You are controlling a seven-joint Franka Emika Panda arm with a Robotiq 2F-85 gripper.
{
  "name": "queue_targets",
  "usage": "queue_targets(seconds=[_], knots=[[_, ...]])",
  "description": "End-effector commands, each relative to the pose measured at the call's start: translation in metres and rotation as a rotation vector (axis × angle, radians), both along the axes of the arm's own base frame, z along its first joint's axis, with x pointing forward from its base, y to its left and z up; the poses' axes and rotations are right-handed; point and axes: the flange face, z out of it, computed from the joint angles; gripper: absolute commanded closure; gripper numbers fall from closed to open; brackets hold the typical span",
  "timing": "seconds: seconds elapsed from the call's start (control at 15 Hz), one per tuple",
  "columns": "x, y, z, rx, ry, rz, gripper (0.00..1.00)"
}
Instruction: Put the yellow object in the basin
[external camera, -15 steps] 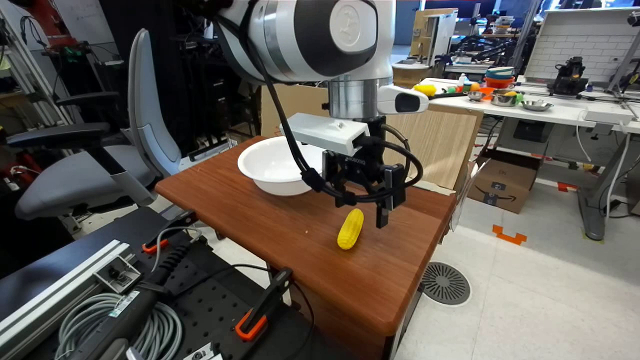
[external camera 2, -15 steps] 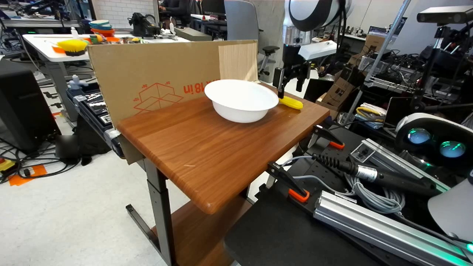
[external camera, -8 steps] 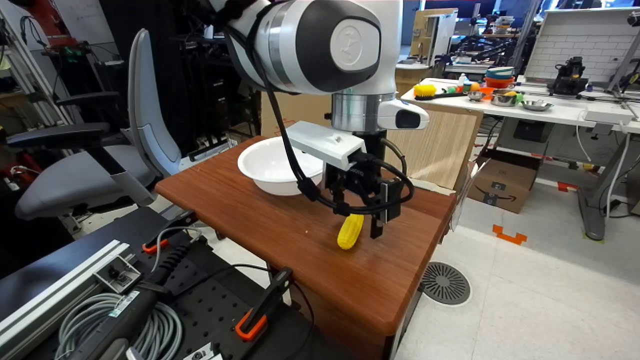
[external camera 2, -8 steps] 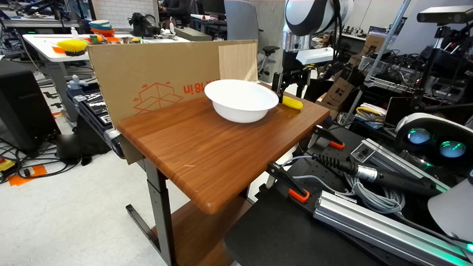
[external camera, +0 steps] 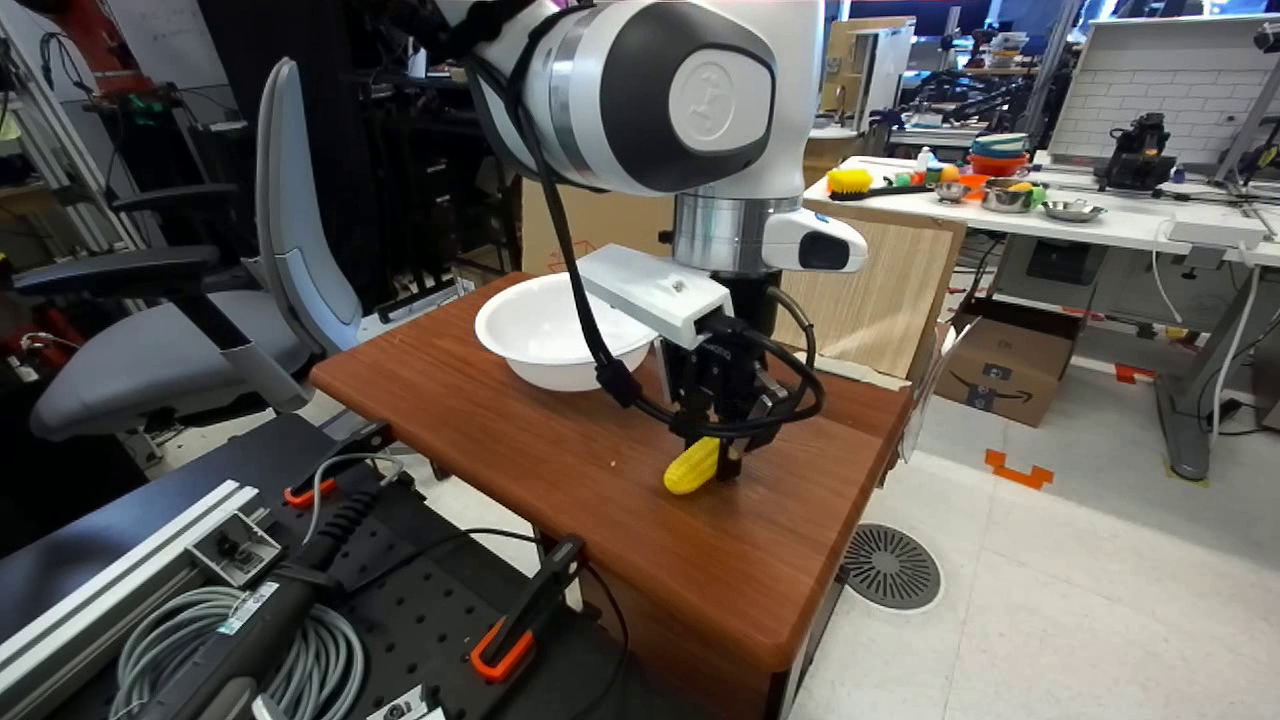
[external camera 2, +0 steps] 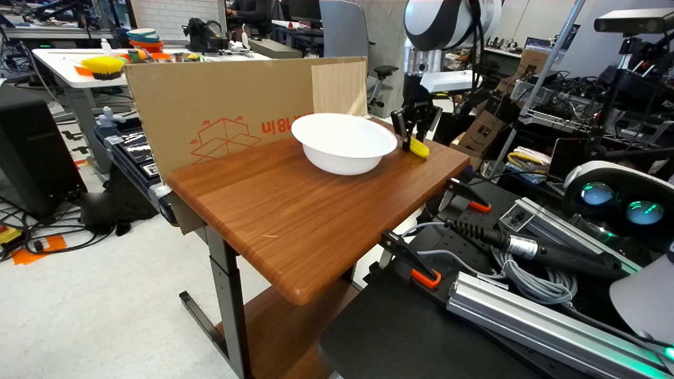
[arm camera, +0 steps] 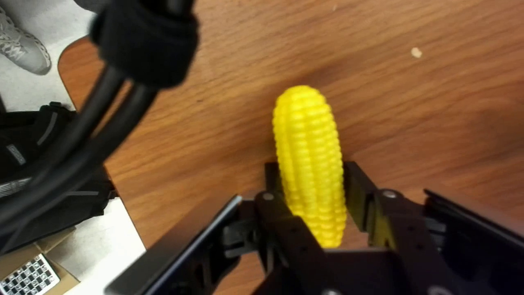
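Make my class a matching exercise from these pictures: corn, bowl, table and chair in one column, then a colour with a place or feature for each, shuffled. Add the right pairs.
Things
1. corn
2. bowl
3. table
4. chair

Descriptions
A. grey, with armrests
B. brown, under the bowl
C. yellow, in the pincer
D. white and round

Right pairs: 1-C, 2-D, 3-B, 4-A

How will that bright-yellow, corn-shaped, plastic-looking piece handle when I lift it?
The yellow piece is probably stiff: no squashing shows inside the black two-fingered gripper. Its kernel-like bumps may help grip, but its rounded body could roll if released.
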Motion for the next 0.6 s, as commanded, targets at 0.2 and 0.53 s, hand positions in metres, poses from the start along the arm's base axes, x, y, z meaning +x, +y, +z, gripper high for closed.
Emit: queue_targets(seconds=[0.2, 0.53], knots=[[0.0, 0.013, 0.053, 0.044, -0.087, -0.008, 0.91], [0.011, 0.076, 0.118, 0.069, -0.227, 0.089, 0.91]])
